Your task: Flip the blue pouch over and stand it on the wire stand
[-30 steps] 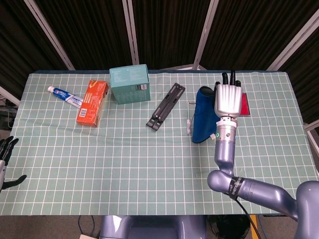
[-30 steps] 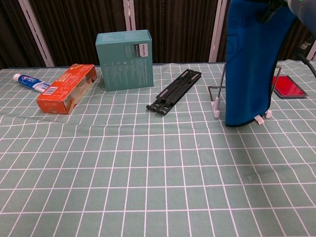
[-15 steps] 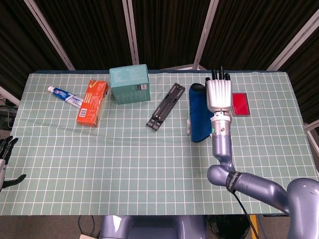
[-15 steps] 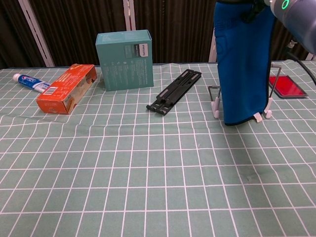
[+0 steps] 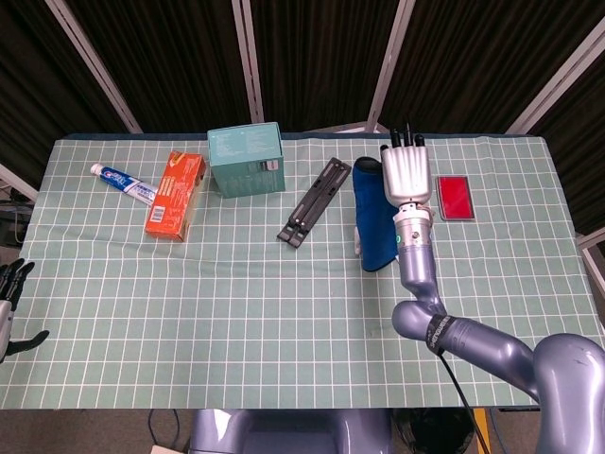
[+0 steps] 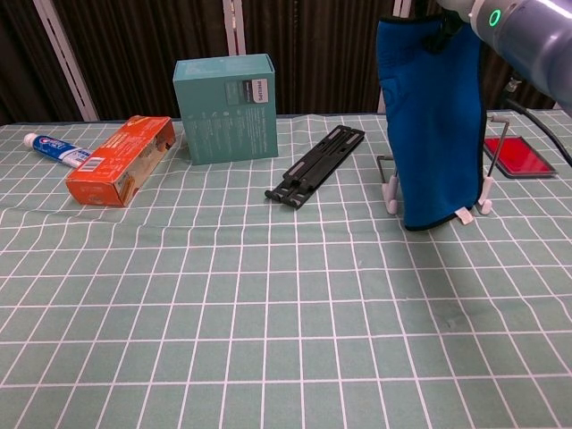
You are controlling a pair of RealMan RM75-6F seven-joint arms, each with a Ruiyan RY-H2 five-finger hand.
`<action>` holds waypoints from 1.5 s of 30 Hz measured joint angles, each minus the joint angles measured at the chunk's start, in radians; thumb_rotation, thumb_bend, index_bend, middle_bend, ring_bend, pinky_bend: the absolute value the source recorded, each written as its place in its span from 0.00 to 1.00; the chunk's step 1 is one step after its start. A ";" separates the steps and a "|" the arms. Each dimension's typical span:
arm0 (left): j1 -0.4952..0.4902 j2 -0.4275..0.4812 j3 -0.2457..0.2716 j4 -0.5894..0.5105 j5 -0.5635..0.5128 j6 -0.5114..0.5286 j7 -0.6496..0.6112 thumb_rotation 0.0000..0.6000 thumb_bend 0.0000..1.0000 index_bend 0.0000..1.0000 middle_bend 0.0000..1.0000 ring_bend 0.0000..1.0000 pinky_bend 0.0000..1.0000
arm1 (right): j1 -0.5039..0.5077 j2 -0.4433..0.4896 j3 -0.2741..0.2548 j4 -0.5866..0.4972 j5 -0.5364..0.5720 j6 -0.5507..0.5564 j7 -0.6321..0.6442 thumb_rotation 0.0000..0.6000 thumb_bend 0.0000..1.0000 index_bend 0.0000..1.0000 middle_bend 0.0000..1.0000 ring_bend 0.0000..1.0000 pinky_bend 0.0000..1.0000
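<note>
The blue pouch (image 5: 372,216) (image 6: 429,116) hangs upright, gripped at its top by my right hand (image 5: 404,172). Its lower edge is down at the wire stand (image 6: 391,191) (image 5: 358,242), covering the stand's middle. The stand's white feet and thin side wires show on both sides of the pouch. I cannot tell whether the pouch rests on the stand or hangs just over it. In the chest view only the right wrist (image 6: 500,22) shows at the top edge. My left hand (image 5: 9,295) hangs off the table's left side, fingers apart and holding nothing.
A black folded stand (image 5: 315,200) (image 6: 315,166) lies left of the wire stand. At the back stands a teal box (image 5: 247,159) (image 6: 225,107). An orange box (image 5: 176,195) and a toothpaste tube (image 5: 123,182) lie far left. A red card (image 5: 455,198) (image 6: 517,155) lies right of the pouch.
My right hand has carried the upright pouch leftward and a little farther back, so it now hangs centred between the stand's feet. The left hand has not moved.
</note>
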 measured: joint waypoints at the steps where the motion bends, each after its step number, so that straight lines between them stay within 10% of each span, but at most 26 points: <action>1: 0.000 -0.001 0.000 0.001 -0.002 -0.001 0.001 1.00 0.00 0.00 0.00 0.00 0.00 | 0.002 0.000 0.000 0.009 0.001 -0.008 0.003 1.00 0.58 0.76 0.16 0.00 0.25; 45: -0.027 -0.041 -0.009 0.044 -0.067 -0.061 0.049 1.00 0.00 0.00 0.00 0.00 0.00 | 0.007 -0.030 0.006 0.246 0.038 -0.152 0.088 1.00 0.57 0.76 0.16 0.00 0.25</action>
